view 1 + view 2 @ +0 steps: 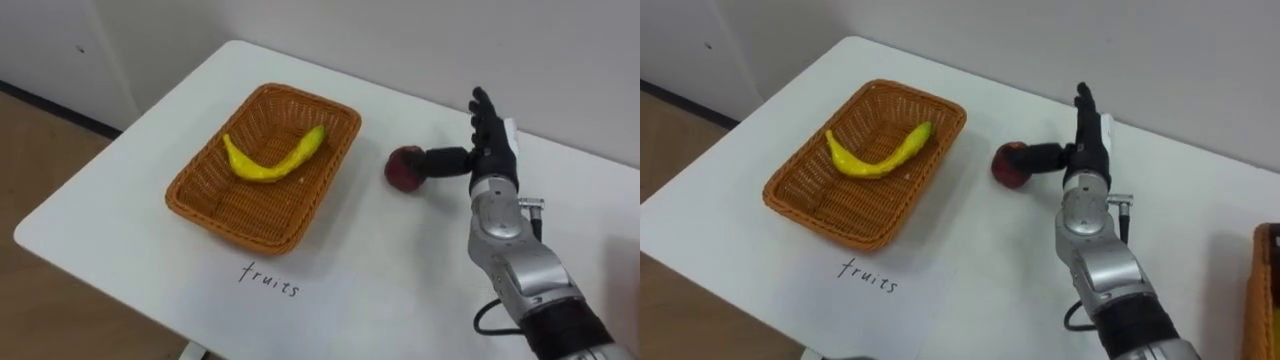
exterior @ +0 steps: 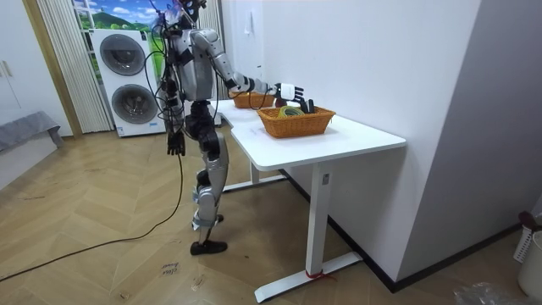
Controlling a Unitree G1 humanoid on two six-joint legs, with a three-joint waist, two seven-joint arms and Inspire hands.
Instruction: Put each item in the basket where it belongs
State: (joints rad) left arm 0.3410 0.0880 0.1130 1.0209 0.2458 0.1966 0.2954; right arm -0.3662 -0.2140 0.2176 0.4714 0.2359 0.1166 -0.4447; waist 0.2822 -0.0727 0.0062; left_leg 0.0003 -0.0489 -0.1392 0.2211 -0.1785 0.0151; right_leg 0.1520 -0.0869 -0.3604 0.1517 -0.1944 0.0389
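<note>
My right hand (image 1: pixel 495 145) is held above the table (image 1: pixel 380 280), fingers straight, thumb stretched out touching the apple (image 1: pixel 403 168). The apple sits just to its left, between hand and fruit basket (image 1: pixel 290 205), so a leftward push suits.

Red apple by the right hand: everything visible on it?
The apple is round and dark red, apparently whole. It rests on the white table, outside the wicker basket and clear of its right rim. The thumb of the right hand meets its right side; the other fingers are straight, not round it.
</note>
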